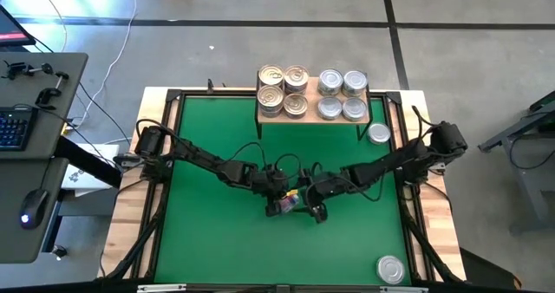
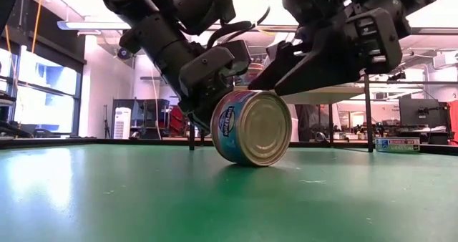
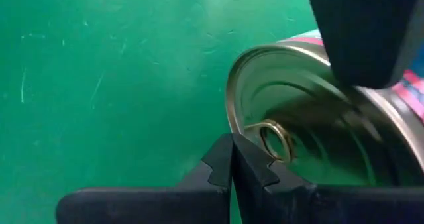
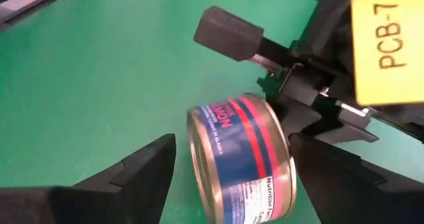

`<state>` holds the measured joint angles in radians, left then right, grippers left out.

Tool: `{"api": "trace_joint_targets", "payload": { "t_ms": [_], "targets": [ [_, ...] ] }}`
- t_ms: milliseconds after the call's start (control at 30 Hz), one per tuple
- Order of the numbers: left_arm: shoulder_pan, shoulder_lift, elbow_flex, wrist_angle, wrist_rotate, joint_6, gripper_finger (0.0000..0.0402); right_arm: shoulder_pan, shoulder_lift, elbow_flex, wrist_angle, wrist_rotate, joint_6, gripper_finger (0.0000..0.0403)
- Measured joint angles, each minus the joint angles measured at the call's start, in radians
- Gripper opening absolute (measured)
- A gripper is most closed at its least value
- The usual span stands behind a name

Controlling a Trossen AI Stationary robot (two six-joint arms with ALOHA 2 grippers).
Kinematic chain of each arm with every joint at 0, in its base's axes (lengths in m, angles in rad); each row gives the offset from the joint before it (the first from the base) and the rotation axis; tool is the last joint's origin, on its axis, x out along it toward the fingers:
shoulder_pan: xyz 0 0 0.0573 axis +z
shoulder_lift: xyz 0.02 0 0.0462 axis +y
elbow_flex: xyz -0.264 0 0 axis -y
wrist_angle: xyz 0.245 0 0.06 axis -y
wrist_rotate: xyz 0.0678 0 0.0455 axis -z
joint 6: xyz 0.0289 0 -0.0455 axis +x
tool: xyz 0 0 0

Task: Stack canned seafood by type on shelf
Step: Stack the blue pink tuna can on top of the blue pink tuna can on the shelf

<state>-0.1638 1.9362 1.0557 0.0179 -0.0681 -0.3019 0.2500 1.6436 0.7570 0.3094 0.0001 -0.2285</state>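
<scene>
- Now we are at the pickup step; a blue-and-red labelled can (image 4: 242, 161) stands on its edge on the green mat (image 1: 208, 232), directly between our two grippers and tilted against the left one.
- Our left gripper (image 3: 232, 164) is fully closed with its tips pressed together, touching the rim of the can's pull-tab lid (image 3: 298, 138); it holds nothing, and seems to be propping or nudging the can.
- Our right gripper (image 4: 232, 161) is spread wide, one finger on either side of the can's body; neither finger touches it yet, so nothing is gripped.
- Beyond both grippers, at the far edge of the table, the shelf (image 1: 314, 118) carries golden-lidded tins (image 1: 283, 90) on one side and silver-lidded tins (image 1: 342, 95) on the other; two loose silver tins, one (image 1: 378, 134) near the shelf and one (image 1: 390, 269) at the near edge, lie off to the right gripper's side.
- Next, in our judgement, the right gripper must close squarely across the label; the can could roll or topple when the left one backs away, so the squeeze should come first.
</scene>
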Motion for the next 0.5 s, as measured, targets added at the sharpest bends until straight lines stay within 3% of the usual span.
{"api": "trace_joint_targets", "payload": {
  "t_ms": [267,500],
  "targets": [
    [0.0,-0.004,0.001,-0.063,-0.05,-0.01,0.0,-0.015,0.043,0.001,0.056,-0.029,-0.027,0.0286],
    [0.0,-0.025,0.002,-0.19,-0.056,-0.051,0.0,-0.014,0.096,0.001,0.124,-0.033,-0.053,0.0243]
  ]
}}
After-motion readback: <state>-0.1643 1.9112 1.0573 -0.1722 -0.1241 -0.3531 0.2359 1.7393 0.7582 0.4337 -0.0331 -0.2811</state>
